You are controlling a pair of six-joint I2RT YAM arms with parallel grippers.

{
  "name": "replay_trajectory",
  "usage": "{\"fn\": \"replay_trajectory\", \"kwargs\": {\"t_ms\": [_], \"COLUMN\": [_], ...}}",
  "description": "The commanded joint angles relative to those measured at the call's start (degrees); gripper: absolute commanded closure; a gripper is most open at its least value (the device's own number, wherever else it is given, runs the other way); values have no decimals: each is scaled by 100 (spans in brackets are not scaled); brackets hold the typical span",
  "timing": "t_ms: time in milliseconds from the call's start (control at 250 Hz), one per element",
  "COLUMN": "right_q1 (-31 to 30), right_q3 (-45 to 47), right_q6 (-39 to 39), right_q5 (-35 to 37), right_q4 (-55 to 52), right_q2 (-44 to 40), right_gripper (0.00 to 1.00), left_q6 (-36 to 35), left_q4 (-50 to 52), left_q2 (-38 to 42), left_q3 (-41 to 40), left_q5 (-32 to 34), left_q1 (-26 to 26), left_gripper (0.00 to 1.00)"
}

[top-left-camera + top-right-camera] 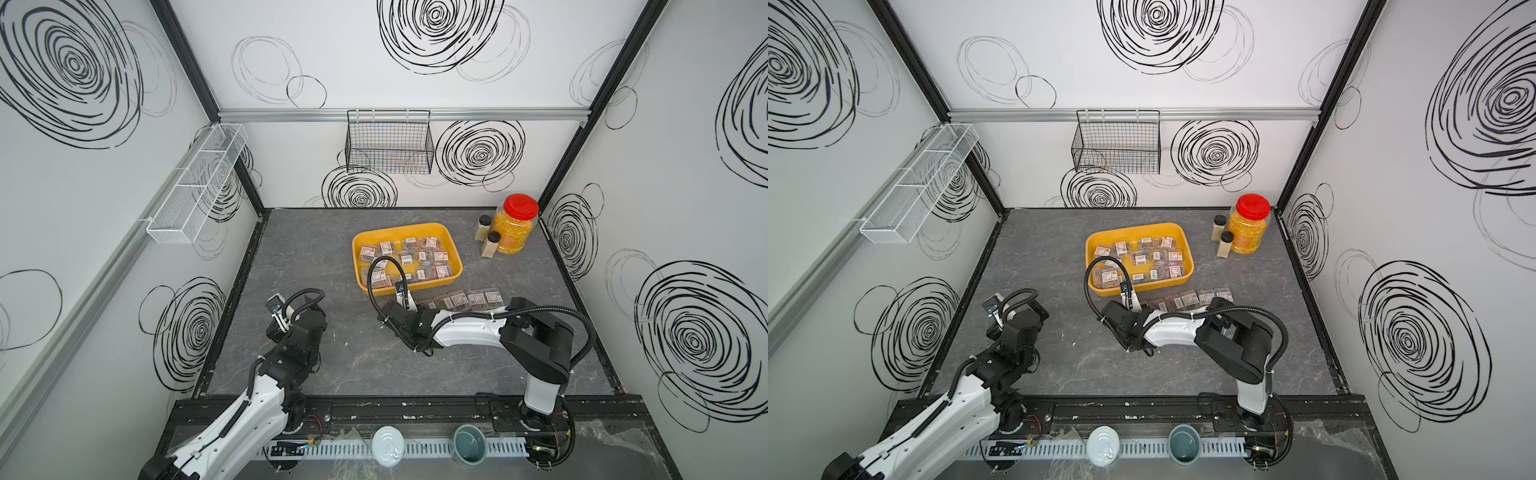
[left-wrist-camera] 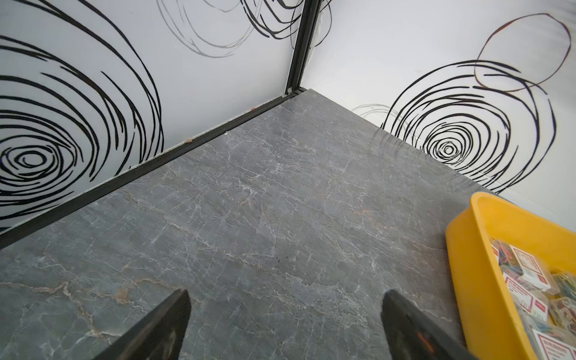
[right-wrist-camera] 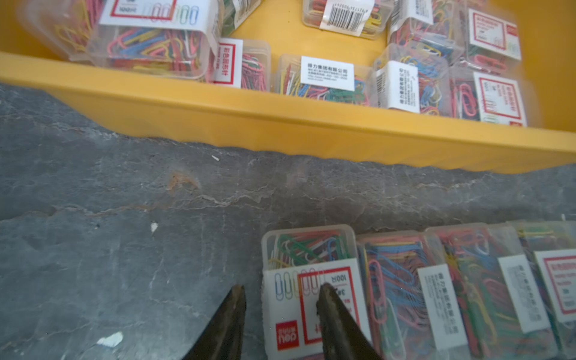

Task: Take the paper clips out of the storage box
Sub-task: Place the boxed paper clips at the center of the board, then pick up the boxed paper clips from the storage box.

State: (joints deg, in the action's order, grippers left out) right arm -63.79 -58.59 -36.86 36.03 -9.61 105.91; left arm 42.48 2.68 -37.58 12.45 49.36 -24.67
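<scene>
The right claw is narrow and grips nothing; one finger tip is over the end case of paper clips, first in a row of cases lying on the grey surface and running off to the claw's right. Just ahead of it sits the yellow tray with many more cases inside. The left claw is wide and empty, the tray ahead on its right.

Tabletop free left of storage box — jar far rt.
</scene>
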Motion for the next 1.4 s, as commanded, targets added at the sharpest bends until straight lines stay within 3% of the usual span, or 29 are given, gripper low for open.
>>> {"fn": "replay_trajectory", "kwargs": {"t_ms": [0,212,392,651,739,963,1171,1259,1395], "right_q1": [34,40,290,1658,1992,2300,2024,1829,1556], "right_q3": [122,27,155,126,-64,-1038,-1879,-2225,-2930], "right_q6": [-171,34,350,516,614,845,986,1087,1220], "right_q5": [92,-123,-714,-2065,-2305,-2771,-2989,-2832,-2544], "right_q4": [-207,-83,390,671,671,335,23,-121,-530], "right_q2": [-62,-360,-1131,-1733,-1511,-402,477,766,1314], "right_gripper": [57,55,51,47,38,37,31,24,23], "left_q6": [48,85,43,24,24,-69,-29,-47,-88], "left_q4": [-118,-83,-128,-136,-139,-219,-173,-195,-224], "left_q2": [-36,-33,-39,-152,-189,-304,-339,-346,-418], "left_q3": [130,144,130,188,204,236,267,265,289], "left_q5": [165,231,219,411,451,502,636,639,669], "left_q1": [-47,-85,-137,-326,-373,-501,-599,-619,-680], "left_gripper": [1,1,1,1,1,1,1,1,1]}}
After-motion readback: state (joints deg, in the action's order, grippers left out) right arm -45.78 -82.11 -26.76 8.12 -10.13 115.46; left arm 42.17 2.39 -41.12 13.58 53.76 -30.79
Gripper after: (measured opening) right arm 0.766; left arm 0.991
